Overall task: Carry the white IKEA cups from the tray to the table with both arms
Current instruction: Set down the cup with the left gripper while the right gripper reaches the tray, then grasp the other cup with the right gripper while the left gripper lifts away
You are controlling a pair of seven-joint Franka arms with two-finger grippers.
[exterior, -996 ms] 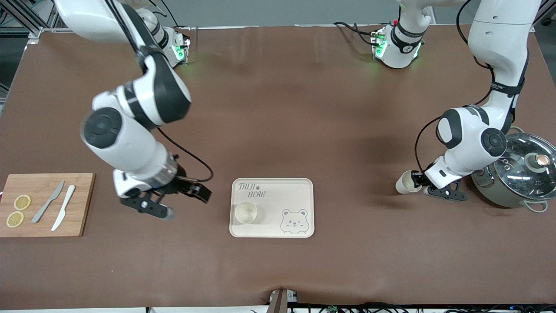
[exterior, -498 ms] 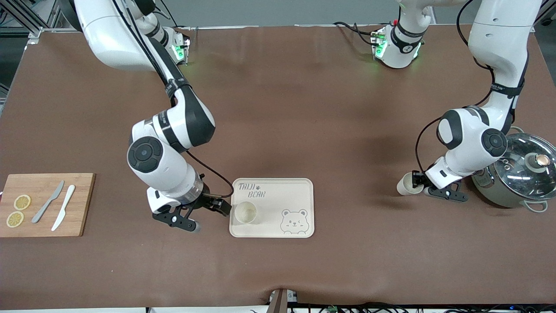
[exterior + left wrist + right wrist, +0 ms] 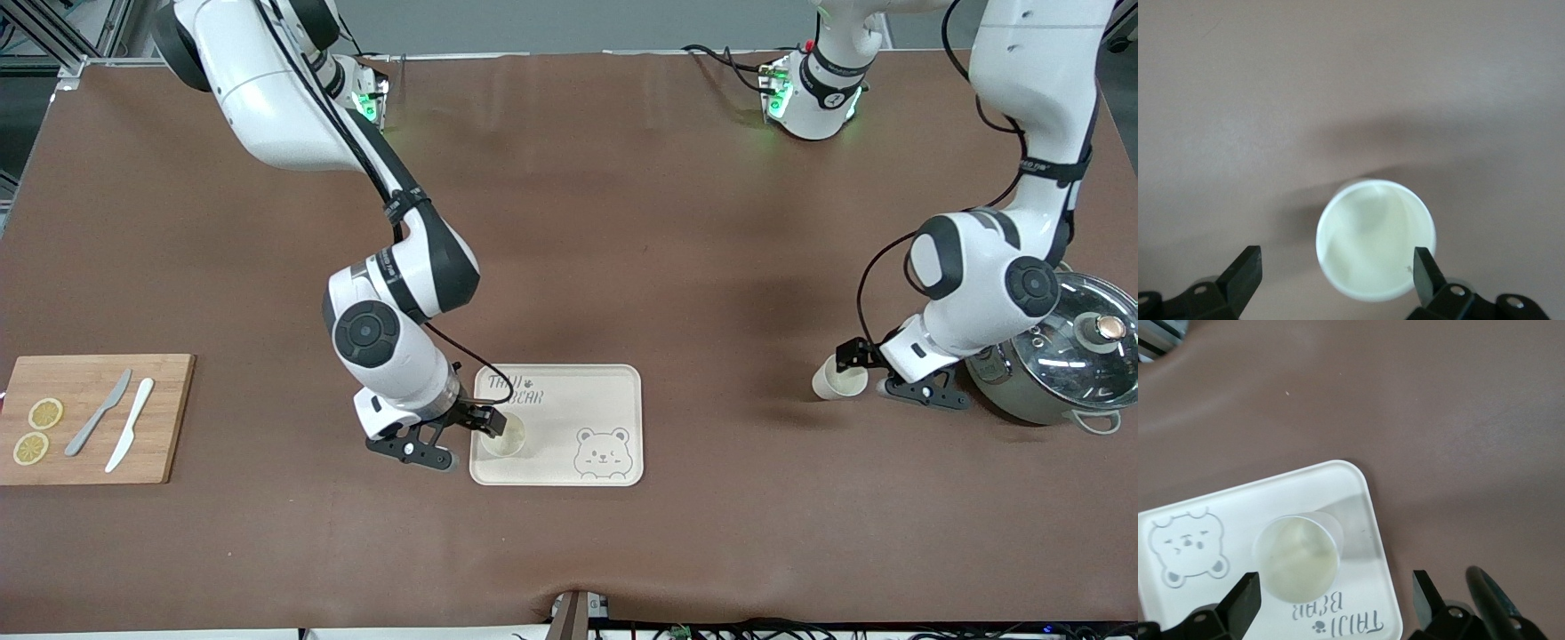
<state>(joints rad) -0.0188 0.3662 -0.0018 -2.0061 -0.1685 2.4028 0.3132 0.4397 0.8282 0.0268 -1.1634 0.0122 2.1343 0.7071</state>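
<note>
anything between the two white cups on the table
Front view: after the tray cup come the bear tray and then bare brown tabletop up to the other cup.

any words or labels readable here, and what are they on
"TAIJI BEAR", with a small paw print after "TAIJI": printed on the tray, at the corner away from its bear drawing.
Small lettering on the black band of the left arm: too small to read.
Small lettering on the black band of the right arm: too small to read.
Nothing else bears text.

Left hand low, fingers spread, right hand low, fingers spread, both arms reaching forward
</note>
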